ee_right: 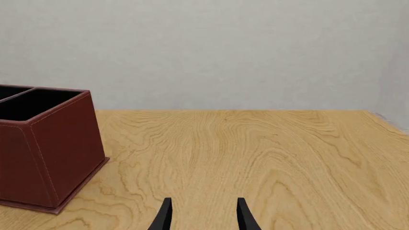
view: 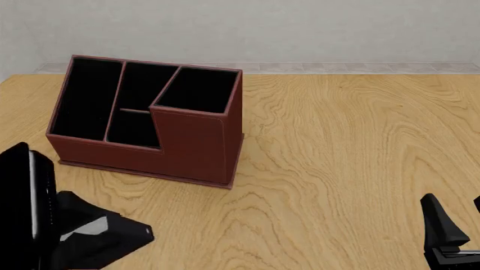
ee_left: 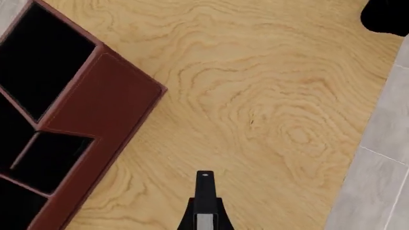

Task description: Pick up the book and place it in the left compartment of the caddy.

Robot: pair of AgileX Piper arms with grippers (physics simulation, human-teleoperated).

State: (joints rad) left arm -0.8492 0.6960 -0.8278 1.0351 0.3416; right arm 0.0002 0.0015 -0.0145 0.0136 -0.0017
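Note:
The caddy (view: 191, 146) stands on the table's left half, reddish-brown with black insides; it also shows in the left wrist view (ee_left: 102, 110) and the right wrist view (ee_right: 57, 148). Its left compartment (view: 86, 98) is the long slot at the low end and is empty. The book (view: 26, 208) is a thin black slab with a white page edge, held upright at the front left, in front of the caddy. My left gripper (view: 56, 225) is shut on it; in the left wrist view the book shows edge-on (ee_left: 204, 191). My right gripper (ee_right: 203, 215) is open and empty at the front right (view: 453, 225).
The wooden table (view: 345, 146) stretches right of the caddy. In the left wrist view its edge (ee_left: 374, 120) borders the grey tiled floor (ee_left: 390, 158), and a dark shape (ee_left: 390, 17) sits in one corner. A pale wall (view: 300, 28) lies behind the table.

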